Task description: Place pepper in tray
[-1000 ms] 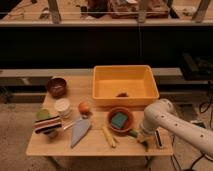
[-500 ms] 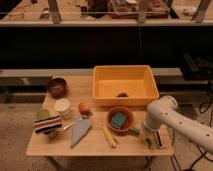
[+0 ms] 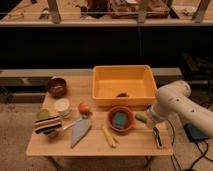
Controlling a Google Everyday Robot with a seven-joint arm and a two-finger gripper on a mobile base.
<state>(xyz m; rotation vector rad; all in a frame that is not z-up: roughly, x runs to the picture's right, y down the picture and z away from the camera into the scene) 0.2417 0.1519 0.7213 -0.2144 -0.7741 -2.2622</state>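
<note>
The jaws of the white robot arm (image 3: 172, 104) hang well above the right part of the pale wooden bench (image 3: 52, 145). They are nearly shut, and the pepper shows between them. The small slim green pepper (image 3: 141, 118) is held up in the jaws, beside the round brown clay bowl (image 3: 110, 121). So it is already picked up. Farther back from the jaws sits the big deep yellow plastic tray (image 3: 123, 68). It is close, so the carry should be short. The jaws must stay shut until they are over the tray, I think.
</note>
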